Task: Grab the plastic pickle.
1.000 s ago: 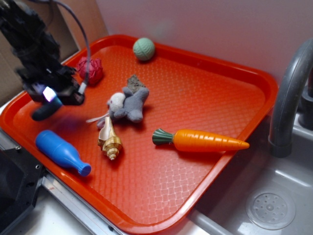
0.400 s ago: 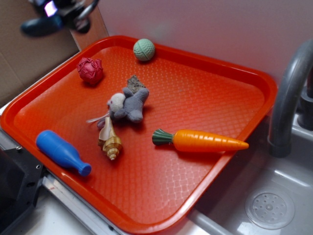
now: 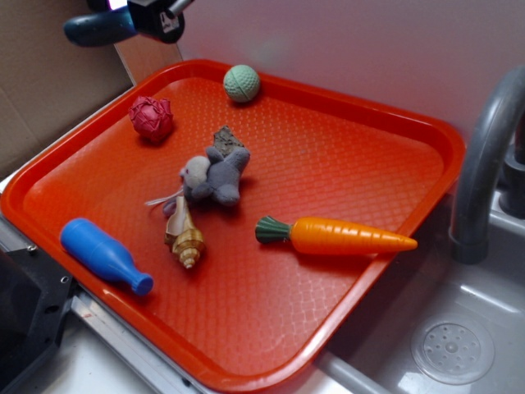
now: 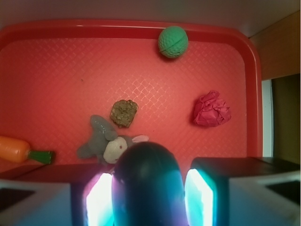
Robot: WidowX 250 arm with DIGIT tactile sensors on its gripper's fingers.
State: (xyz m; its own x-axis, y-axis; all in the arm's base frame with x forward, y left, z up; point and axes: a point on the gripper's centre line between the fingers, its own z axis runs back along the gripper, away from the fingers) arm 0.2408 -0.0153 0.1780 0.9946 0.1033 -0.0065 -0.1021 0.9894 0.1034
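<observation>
The small, smooth, dark green-grey plastic pickle [image 3: 100,27] sits in the upper left of the exterior frame, clear above the orange-red textured plastic tray [image 3: 344,148], because the black end effector [image 3: 146,16] is pinching it. In the wrist view the pickle [image 4: 146,183] fills the lower centre, its rounded end between two glowing pads [image 4: 197,195] pressed against its sides. Judging by this, the grab itself looks done, with the pickle carried high off the tray.

The exterior view shows what the wrist camera cannot: the pickle sticks out sideways from the end effector, roughly level, so only one end is gripped and the grip may be shallow. It also takes in the whole tray: the blue plastic bottle [image 3: 105,255] lying at the lower left, the golden spiral seashell [image 3: 184,235] just beside the grey stuffed mouse toy [image 3: 215,178], and the full orange plastic carrot [image 3: 340,235] to the right of centre, plus a grey curved faucet [image 3: 484,164] at the right edge.

The wrist view shows how the pads meet the pickle and looks straight down on the pale green dimpled ball [image 4: 172,41], the crumpled red paper-like lump [image 4: 211,109] and a brownish rough chunk [image 4: 124,112]; the carrot is cut off at its left edge.
</observation>
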